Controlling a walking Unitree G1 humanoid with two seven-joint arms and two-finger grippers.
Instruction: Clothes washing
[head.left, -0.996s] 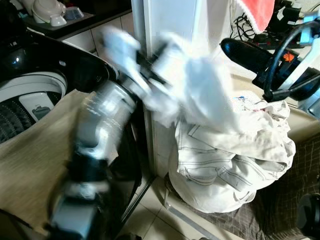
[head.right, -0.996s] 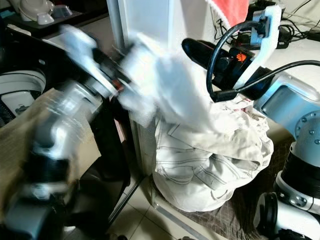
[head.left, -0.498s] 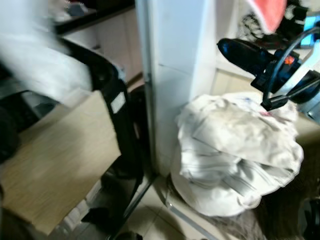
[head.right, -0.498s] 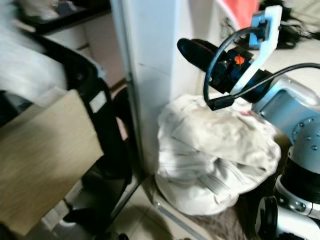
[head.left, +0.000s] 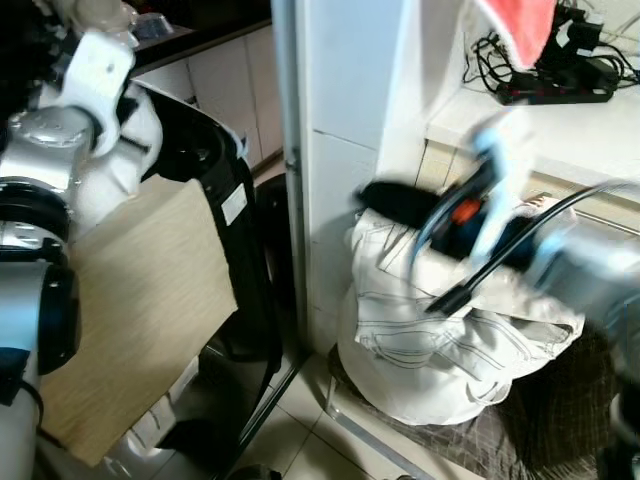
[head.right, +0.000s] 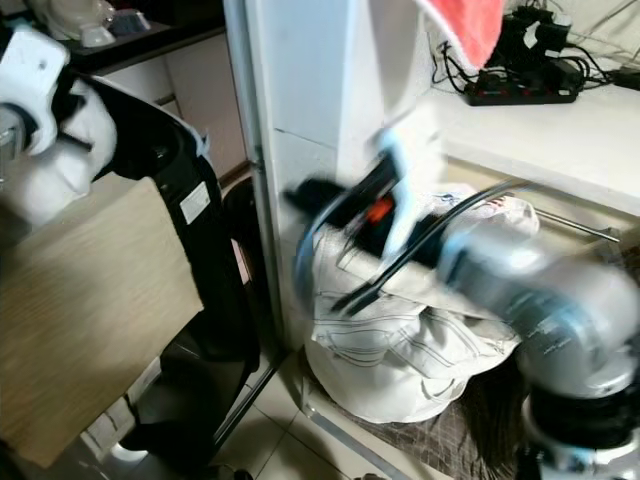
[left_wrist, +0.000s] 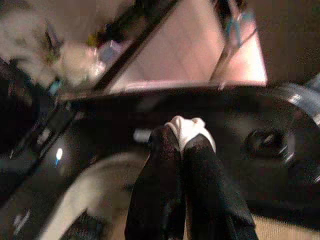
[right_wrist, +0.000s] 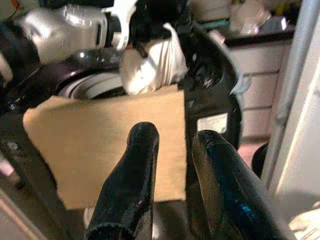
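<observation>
Loading step. The left hand, fingers pressed together on a white garment, holds it above the open washing machine, whose drum rim lies just below. The right hand, fingers slightly parted and empty, hangs blurred over the pile of pale clothes beside the white pillar. Next move, as judged: release the garment over the drum, then grasp another from the pile
</observation>
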